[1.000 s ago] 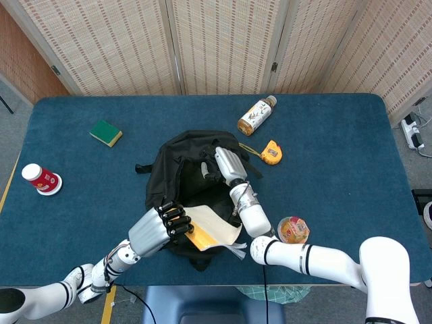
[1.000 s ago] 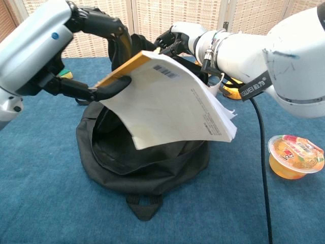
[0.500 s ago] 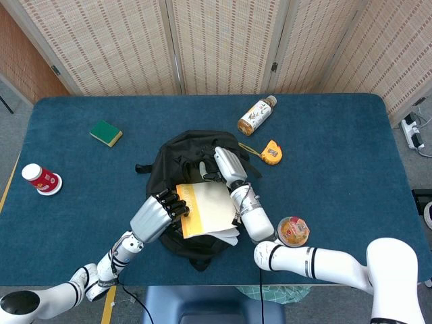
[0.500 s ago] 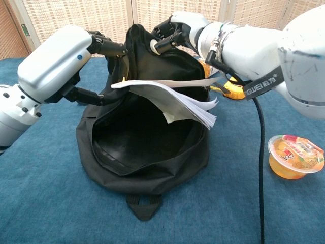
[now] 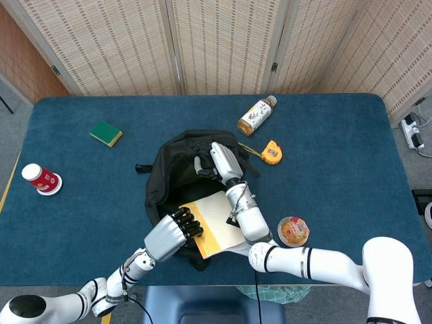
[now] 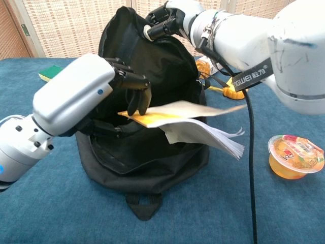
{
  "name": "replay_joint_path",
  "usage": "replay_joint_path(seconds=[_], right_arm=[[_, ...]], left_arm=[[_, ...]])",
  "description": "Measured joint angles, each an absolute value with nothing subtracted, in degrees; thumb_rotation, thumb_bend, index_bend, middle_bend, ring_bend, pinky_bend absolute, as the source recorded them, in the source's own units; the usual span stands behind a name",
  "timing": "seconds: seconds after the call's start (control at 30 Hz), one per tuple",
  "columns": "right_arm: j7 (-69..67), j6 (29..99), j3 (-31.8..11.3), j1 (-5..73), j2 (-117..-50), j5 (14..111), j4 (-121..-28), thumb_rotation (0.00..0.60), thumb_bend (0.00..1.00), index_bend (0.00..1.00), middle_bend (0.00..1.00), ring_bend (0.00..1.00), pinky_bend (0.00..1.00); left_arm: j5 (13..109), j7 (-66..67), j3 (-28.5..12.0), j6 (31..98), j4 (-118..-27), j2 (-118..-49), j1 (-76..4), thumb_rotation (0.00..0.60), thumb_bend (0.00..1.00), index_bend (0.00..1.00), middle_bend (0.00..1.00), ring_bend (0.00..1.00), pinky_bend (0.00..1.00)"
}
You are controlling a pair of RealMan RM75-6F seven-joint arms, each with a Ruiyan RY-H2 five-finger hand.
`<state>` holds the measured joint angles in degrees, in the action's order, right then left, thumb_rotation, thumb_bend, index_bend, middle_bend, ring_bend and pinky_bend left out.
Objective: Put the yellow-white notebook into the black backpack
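Note:
The black backpack [image 5: 174, 172] [image 6: 152, 157] lies mid-table with its mouth facing me. My right hand [image 5: 214, 162] [image 6: 165, 18] grips the top flap and holds it up, keeping the bag wide open. My left hand [image 5: 177, 231] [image 6: 127, 89] grips the yellow-white notebook [image 5: 217, 226] [image 6: 188, 122] by its yellow spine edge. The notebook hangs roughly flat over the bag's opening, its loose white pages drooping to the right, out past the rim.
A jelly cup [image 5: 293, 230] [image 6: 294, 156] stands right of the bag. A yellow tape measure [image 5: 271, 152], a bottle [image 5: 256, 115], a green sponge [image 5: 106, 133] and a red cup [image 5: 42, 179] lie farther out on the blue table [image 5: 337, 155].
My left hand has swung the notebook from raised and tilted to nearly flat, then lowered it over the opening. My right hand has lifted the flap higher.

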<state>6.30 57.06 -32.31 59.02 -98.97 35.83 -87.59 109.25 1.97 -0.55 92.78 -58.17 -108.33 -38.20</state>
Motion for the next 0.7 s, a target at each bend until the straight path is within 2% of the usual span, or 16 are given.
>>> replay_joint_path(seconds=[0.37, 0.7], right_arm=[[5.27, 57.25, -32.08, 58.1, -97.45, 36.14, -90.36, 0.6, 0.66, 0.76, 0.33, 0.24, 0.01], [4.78, 57.5, -31.39, 57.87, -97.28, 36.37, -91.29, 0.6, 0.66, 0.75, 0.33, 0.24, 0.01]], left_arm=[[104.29, 7.01, -3.73, 89.09, -54.95, -110.0, -38.34, 0.6, 0.47, 0.75, 0.7, 0.6, 0.5], [99.86, 11.05, -5.65, 88.7, -53.57, -109.0, -36.14, 0.6, 0.48, 0.76, 0.72, 0.6, 0.5]])
